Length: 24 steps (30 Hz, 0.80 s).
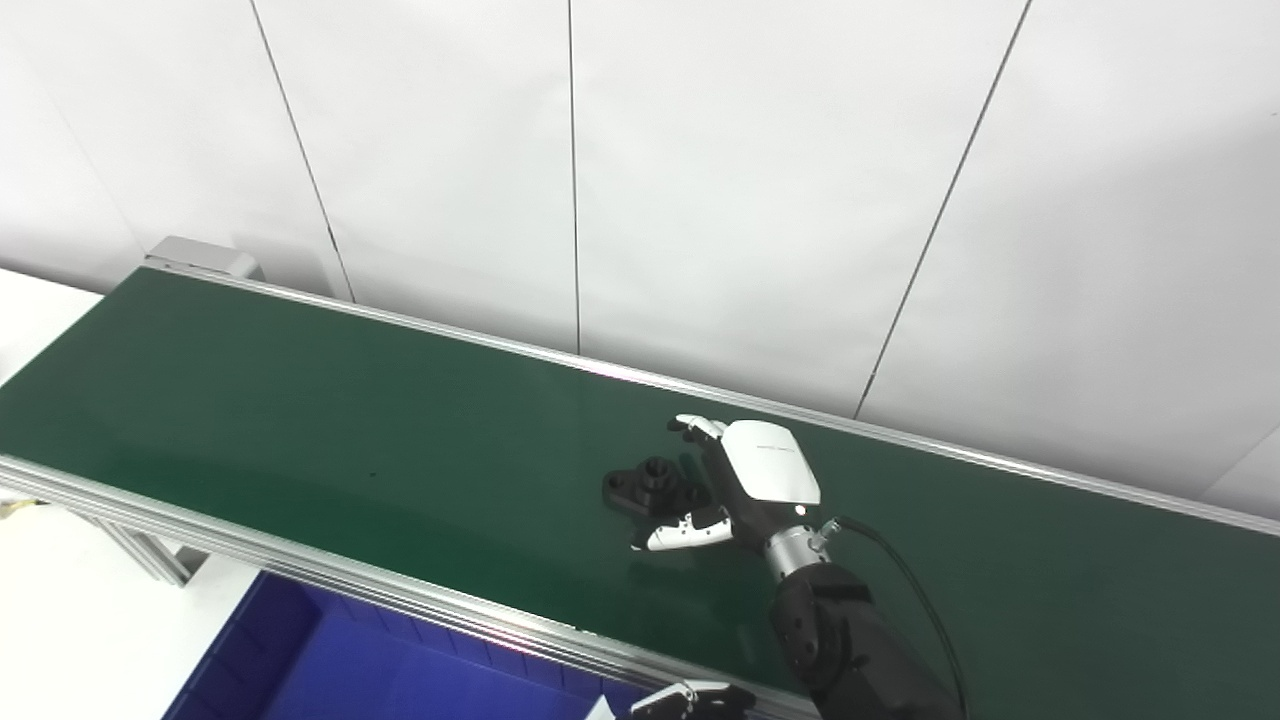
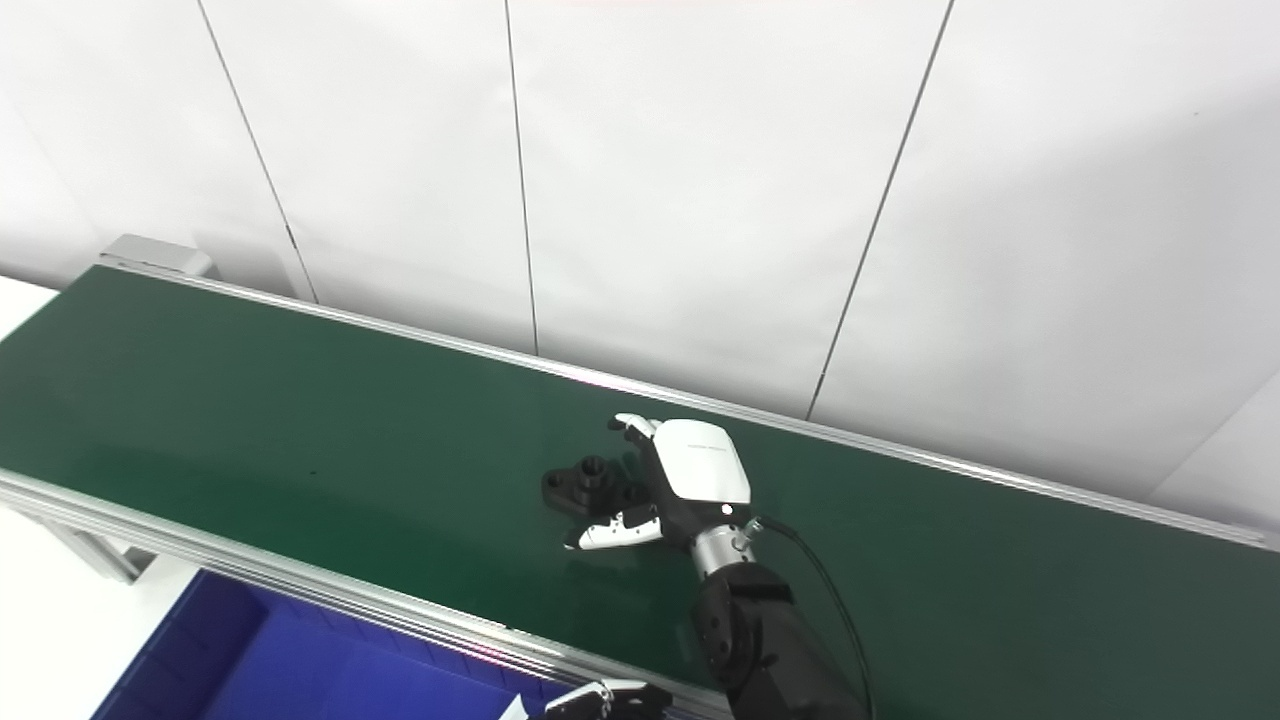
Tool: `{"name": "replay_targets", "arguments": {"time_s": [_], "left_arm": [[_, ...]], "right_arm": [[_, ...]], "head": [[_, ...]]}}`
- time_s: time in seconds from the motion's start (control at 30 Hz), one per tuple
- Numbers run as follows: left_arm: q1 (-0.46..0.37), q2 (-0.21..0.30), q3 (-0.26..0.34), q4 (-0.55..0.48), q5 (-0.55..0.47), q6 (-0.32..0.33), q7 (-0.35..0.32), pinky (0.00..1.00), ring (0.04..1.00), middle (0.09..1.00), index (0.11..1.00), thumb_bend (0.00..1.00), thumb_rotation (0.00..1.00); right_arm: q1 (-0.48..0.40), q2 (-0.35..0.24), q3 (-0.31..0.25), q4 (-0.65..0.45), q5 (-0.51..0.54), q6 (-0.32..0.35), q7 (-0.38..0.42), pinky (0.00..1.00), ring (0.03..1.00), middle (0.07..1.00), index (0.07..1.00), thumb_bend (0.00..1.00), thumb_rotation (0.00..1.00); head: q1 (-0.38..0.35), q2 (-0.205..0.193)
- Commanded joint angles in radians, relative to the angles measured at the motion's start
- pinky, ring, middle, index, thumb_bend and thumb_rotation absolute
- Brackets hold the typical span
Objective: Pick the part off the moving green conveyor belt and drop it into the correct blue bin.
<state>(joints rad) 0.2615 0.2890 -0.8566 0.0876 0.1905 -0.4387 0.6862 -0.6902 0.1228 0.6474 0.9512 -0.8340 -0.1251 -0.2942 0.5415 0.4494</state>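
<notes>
A black part point(image 1: 645, 485) with a round boss on top lies on the green conveyor belt point(image 1: 300, 420), also seen in the right eye view point(image 2: 585, 482). My right hand point(image 1: 745, 480) rests on the belt just right of the part, its fingers point(image 1: 698, 427) curled behind the part and the thumb point(image 1: 685, 532) stretched in front of it. The part sits between them, still on the belt; I cannot tell whether they touch it. Only the fingertips of my left hand point(image 1: 690, 700) show at the bottom edge, below the belt's near rail.
A blue bin point(image 1: 300, 660) sits below the belt's near aluminium rail point(image 1: 300, 565) at the bottom left. A white panelled wall stands behind the belt's far rail point(image 1: 560, 355). A white surface point(image 1: 60, 640) lies at the far left.
</notes>
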Motion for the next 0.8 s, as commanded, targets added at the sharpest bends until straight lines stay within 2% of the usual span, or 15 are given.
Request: {"name": "replay_targets", "arguments": {"time_s": [0.0,0.23,0.37,0.43,0.47,0.5,0.53,0.57,0.67,0.77], "left_arm": [[0.006,-0.005,0.002,-0.031,0.024,-0.031,0.002,0.72,0.718,0.73,0.752,0.93,0.73],[0.003,-0.002,-0.003,-0.032,0.022,-0.031,-0.001,0.74,0.725,0.736,0.768,0.93,0.73],[-0.003,-0.002,-0.011,-0.029,0.026,-0.031,0.016,0.72,0.718,0.731,0.762,0.92,0.72],[-0.003,-0.002,-0.009,-0.028,0.025,-0.031,0.013,0.72,0.713,0.73,0.759,0.92,0.72],[-0.004,-0.001,-0.011,-0.027,0.026,-0.031,0.016,0.72,0.713,0.73,0.758,0.92,0.72],[-0.005,-0.001,-0.012,-0.027,0.027,-0.031,0.018,0.72,0.713,0.73,0.757,0.92,0.72],[-0.006,0.0,-0.014,-0.028,0.031,-0.031,0.022,0.72,0.713,0.731,0.757,0.91,0.72],[-0.007,0.001,-0.015,-0.028,0.034,-0.031,0.025,0.72,0.714,0.731,0.76,0.91,0.72],[-0.006,0.0,-0.01,-0.027,0.032,-0.031,0.025,0.71,0.708,0.727,0.755,0.92,0.72],[-0.009,0.002,-0.011,-0.023,0.046,-0.031,0.032,0.71,0.698,0.72,0.755,0.92,0.73]], "right_arm": [[-0.021,0.021,0.013,0.008,0.004,-0.007,0.012,0.61,0.717,0.775,0.806,0.9,0.53],[-0.026,0.029,0.023,0.043,0.004,-0.004,0.001,0.57,0.684,0.757,0.797,0.91,0.52],[-0.029,0.033,0.018,0.064,0.014,0.004,0.01,0.56,0.678,0.752,0.775,0.88,0.45],[-0.03,0.034,0.009,0.072,0.026,0.004,0.02,0.5,0.626,0.73,0.73,0.82,0.21],[-0.032,0.034,0.003,0.081,0.036,0.004,0.032,0.49,0.615,0.725,0.721,0.81,0.17],[-0.034,0.033,-0.001,0.087,0.041,0.003,0.039,0.41,0.5,0.609,0.638,0.67,0.09],[-0.037,0.032,0.001,0.088,0.044,0.014,0.06,0.37,0.441,0.549,0.595,0.59,0.04],[-0.039,0.031,0.004,0.088,0.046,0.023,0.075,0.32,0.403,0.504,0.558,0.54,0.02],[-0.045,0.031,0.02,0.079,0.042,0.085,0.137,0.26,0.393,0.484,0.523,0.52,0.0],[-0.049,0.031,0.023,0.054,0.059,0.158,0.242,0.28,0.398,0.492,0.517,0.52,0.0]], "head": [[0.0,0.003],[-0.001,0.006],[-0.002,0.007],[-0.002,0.007],[-0.002,0.007],[-0.002,0.007],[-0.006,0.01],[-0.006,0.01],[-0.004,0.011],[-0.007,0.014]]}}
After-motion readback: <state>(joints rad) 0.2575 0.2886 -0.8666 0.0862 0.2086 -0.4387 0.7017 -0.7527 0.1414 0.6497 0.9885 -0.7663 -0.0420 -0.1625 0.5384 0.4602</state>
